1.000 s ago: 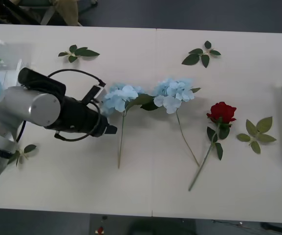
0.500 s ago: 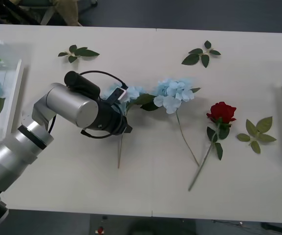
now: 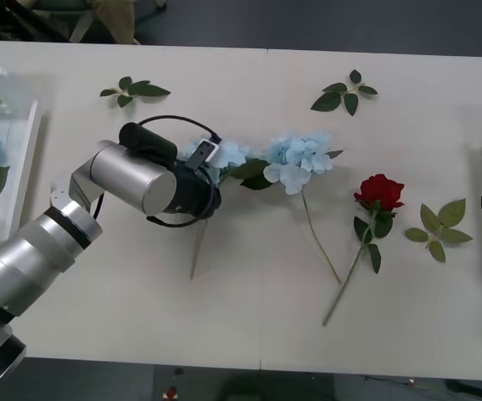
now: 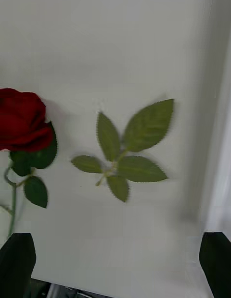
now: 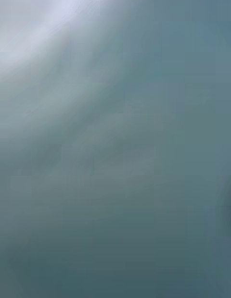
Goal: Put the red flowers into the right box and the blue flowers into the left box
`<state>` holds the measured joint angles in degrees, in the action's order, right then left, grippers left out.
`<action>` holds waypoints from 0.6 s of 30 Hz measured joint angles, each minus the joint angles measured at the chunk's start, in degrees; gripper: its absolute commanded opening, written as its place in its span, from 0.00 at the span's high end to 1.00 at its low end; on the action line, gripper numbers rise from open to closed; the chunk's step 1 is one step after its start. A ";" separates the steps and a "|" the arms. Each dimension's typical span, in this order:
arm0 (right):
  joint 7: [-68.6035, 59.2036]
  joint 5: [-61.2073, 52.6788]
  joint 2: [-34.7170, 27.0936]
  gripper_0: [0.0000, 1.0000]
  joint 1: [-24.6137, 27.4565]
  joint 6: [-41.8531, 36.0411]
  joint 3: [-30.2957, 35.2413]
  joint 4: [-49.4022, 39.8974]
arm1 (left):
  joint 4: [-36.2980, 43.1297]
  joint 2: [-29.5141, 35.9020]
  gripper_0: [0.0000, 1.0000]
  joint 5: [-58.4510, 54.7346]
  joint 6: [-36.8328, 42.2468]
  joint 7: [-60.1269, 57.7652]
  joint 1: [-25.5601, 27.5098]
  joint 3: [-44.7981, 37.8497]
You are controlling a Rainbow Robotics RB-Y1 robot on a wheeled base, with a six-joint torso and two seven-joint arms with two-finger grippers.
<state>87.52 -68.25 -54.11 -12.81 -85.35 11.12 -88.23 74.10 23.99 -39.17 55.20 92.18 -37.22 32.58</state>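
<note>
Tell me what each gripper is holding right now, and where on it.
Right gripper is open, holding nothing, above a leaf sprig. Left gripper is down on the left blue flower; a grip cannot be told.

Left arm (image 3: 132, 180) reaching forward (wrist angled down), right gripper (image 4: 115, 259) fingers spread wide

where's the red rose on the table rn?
Front view: the red rose lies right of centre on the table, between the right blue hydrangea and a loose leaf sprig, stem angling toward the near edge.
</note>
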 measured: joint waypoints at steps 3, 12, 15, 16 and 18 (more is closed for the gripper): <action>-2.81 2.51 0.89 0.00 0.83 3.61 -5.88 -4.73 | 0.38 1.43 1.00 0.00 0.02 0.00 0.02 0.05; -21.18 8.89 0.89 0.00 0.17 17.89 -27.32 -9.44 | 14.61 11.60 1.00 1.46 15.04 0.00 0.08 -2.54; -21.55 9.90 0.92 0.00 -0.81 20.46 -31.56 -9.43 | 23.65 13.92 1.00 1.54 29.02 0.00 0.17 -9.32; -21.68 10.06 1.06 0.00 -1.04 21.31 -32.35 -9.43 | 27.11 14.54 1.00 1.66 34.60 0.00 0.20 -12.35; -23.09 10.38 1.91 0.00 -1.23 22.17 -32.90 -9.43 | 34.29 15.95 1.00 2.69 45.75 0.03 0.20 -19.24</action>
<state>64.43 -57.87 -52.20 -14.04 -63.18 -21.78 -97.66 108.38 39.95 -36.48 100.95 92.21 -37.02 13.35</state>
